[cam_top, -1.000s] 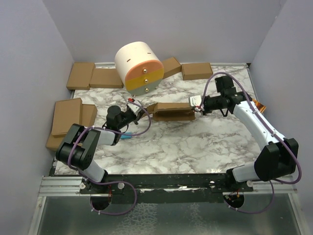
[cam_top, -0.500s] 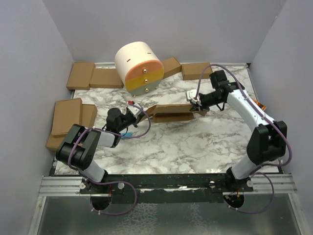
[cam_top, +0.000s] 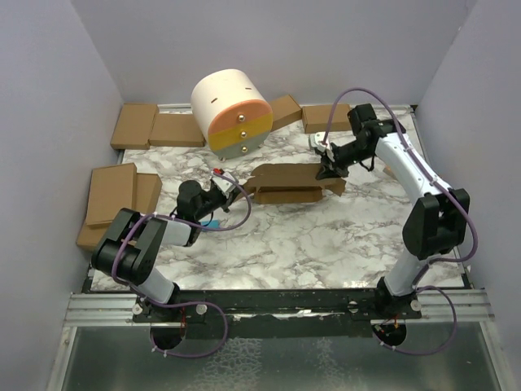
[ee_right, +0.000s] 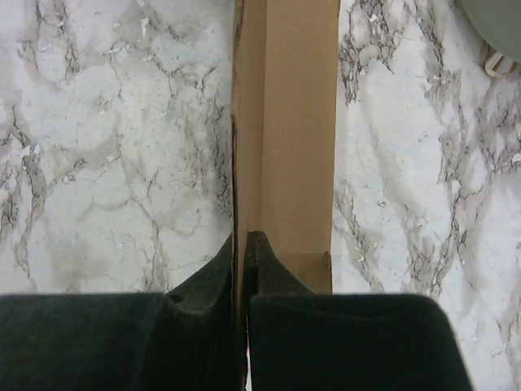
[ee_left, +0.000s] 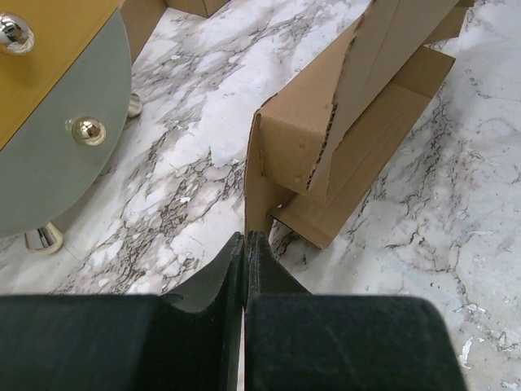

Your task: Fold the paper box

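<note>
The paper box (cam_top: 286, 186) is a partly folded brown cardboard piece in the middle of the marble table (cam_top: 285, 244), with walls standing up. My left gripper (cam_top: 238, 189) is at its left end. In the left wrist view the gripper (ee_left: 245, 236) is shut, its tips meeting at the lower corner of the box's end flap (ee_left: 262, 195). My right gripper (cam_top: 326, 169) is at the right end. The right wrist view shows that gripper (ee_right: 244, 236) shut on a thin upright wall of the box (ee_right: 297, 122), whose edge runs between the fingers.
A round white, orange and yellow drawer unit (cam_top: 230, 112) with metal knobs stands just behind the box, close to its left end (ee_left: 49, 122). Ready-made cardboard boxes lie along the back (cam_top: 155, 128) (cam_top: 327, 117) and in a stack at the left (cam_top: 114, 195). Purple walls enclose the table.
My right gripper has swung toward the back and left with the box's right end, and its arm has drawn in. The box's right side has shifted and opened out. The left arm stayed put.
</note>
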You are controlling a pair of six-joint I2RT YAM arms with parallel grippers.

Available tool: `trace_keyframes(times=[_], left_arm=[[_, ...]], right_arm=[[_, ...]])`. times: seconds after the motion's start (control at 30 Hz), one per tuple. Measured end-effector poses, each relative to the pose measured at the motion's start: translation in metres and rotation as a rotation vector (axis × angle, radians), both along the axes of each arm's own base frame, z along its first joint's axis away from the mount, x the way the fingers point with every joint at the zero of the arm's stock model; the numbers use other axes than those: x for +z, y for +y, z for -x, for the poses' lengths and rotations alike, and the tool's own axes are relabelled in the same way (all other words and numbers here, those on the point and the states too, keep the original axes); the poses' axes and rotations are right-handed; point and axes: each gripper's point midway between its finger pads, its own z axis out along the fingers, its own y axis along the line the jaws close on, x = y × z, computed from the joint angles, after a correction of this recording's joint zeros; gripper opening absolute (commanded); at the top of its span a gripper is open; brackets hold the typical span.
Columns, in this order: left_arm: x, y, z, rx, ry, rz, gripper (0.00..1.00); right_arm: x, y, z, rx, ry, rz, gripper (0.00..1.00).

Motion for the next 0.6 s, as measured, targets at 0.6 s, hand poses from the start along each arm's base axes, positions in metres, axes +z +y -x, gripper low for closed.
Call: trace_keyframes(times=[0.6], left_arm=[[-0.001,0.0,0.001,-0.001,0.007,-0.003,0.0]], right_arm=[[0.001,0.003,-0.012,-0.06,0.169,0.027,0.01]])
